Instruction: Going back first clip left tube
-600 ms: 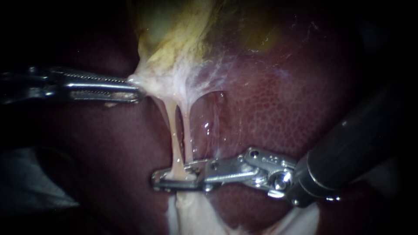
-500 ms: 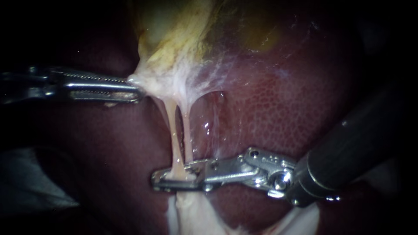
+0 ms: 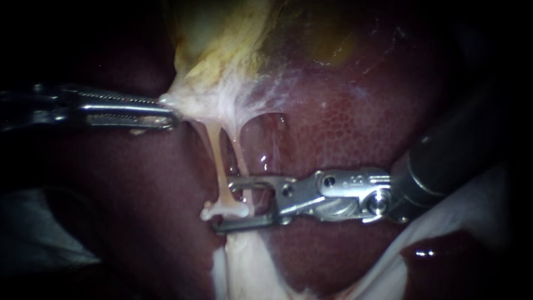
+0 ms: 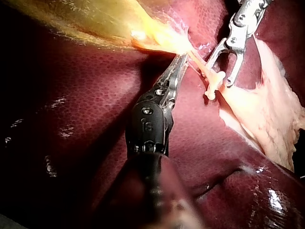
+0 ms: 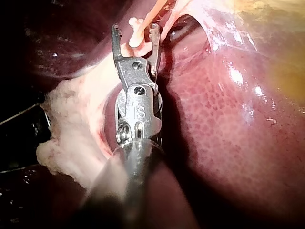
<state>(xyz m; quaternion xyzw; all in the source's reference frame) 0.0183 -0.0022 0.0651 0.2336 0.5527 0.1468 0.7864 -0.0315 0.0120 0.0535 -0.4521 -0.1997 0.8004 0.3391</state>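
My left instrument (image 3: 166, 111) comes in level from the left, its jaws shut on pale tissue at the gallbladder's (image 3: 222, 44) lower end and holding it taut. Two thin tubes run down from there: the left tube (image 3: 218, 161) and the right tube (image 3: 240, 153). A pale clip (image 3: 225, 211) sits across the left tube. My right instrument (image 3: 225, 204) has its jaws open around the clip and the tubes. The left wrist view shows the clip (image 4: 213, 82) beside the right instrument's open jaws (image 4: 217, 71). In the right wrist view the clip (image 5: 136, 39) lies between the spread jaws (image 5: 135, 27).
Dark red liver (image 3: 344, 128) fills the background. Pale fatty tissue (image 3: 244, 266) spreads below the clip, and a whitish sheet (image 3: 461, 211) lies under the right shaft. A grey fold (image 3: 39, 233) lies at the lower left.
My right instrument's jaws have opened and drawn back to the right, its shaft lifting. The pale clip now shows on the left tube. The left instrument holds as before.
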